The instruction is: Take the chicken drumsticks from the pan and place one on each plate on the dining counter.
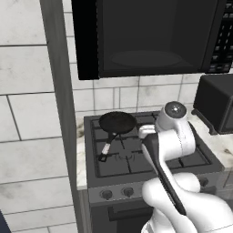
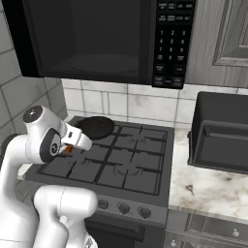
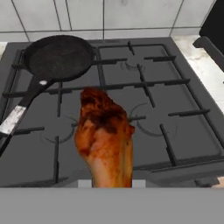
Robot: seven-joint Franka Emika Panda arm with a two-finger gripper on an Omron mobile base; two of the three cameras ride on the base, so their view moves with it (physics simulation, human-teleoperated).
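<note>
Item: chicken drumstick (image 3: 105, 140), clamped in hand (image 2: 68, 147), aloft over stove (image 1: 136, 154); pan (image 3: 59, 57) far left, empty. Risk: narrow grip slipping during transit, dropping the meat.

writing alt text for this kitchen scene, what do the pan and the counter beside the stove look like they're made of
Pan: looks like dark cast iron or matte nonstick metal, with a speckled, dull inner face; its handle has a silvery, metal-looking band partway along and ends in a black tip. Counter: looks like polished marble or stone, pale with brown-grey veining.
</note>
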